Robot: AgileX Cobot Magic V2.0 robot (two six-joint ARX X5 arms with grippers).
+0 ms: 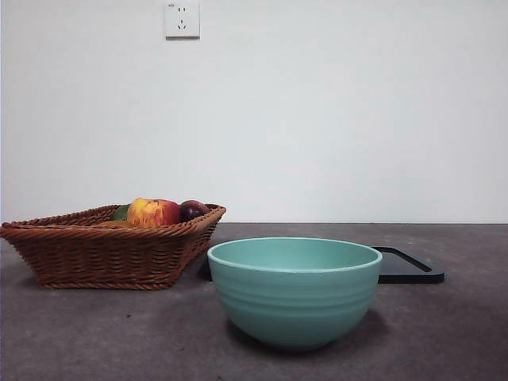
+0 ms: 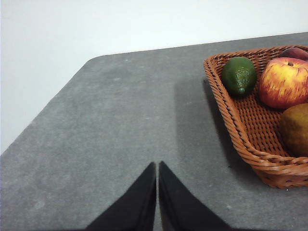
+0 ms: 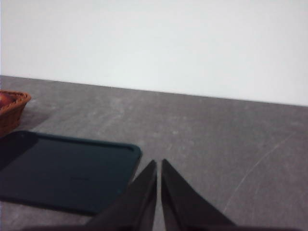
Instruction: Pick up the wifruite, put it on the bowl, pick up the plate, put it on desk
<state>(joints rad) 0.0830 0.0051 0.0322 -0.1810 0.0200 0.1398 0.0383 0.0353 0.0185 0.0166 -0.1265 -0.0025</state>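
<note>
The wifruite (image 2: 296,127), a dull golden-brown oval fruit, lies in the wicker basket (image 2: 240,130) beside a red-yellow apple (image 2: 285,82). In the front view the basket's rim hides all but its top. The teal bowl (image 1: 294,290) stands empty on the desk (image 1: 95,333), near the front. Behind it lies a flat black rectangular tray (image 1: 409,270), the only plate-like thing in view. My left gripper (image 2: 157,163) hangs shut and empty over bare desk, off to the basket's side. Past a corner of the tray (image 3: 62,173), my right gripper (image 3: 159,161) is shut with nothing in it. Neither arm shows in the front view.
The basket (image 1: 111,250) stands to the left of the bowl and also holds a green fruit (image 2: 238,74) and a dark purple fruit (image 1: 193,209). A white wall with a socket (image 1: 182,19) closes the back. The desk's rounded corner (image 2: 91,60) is near the left arm.
</note>
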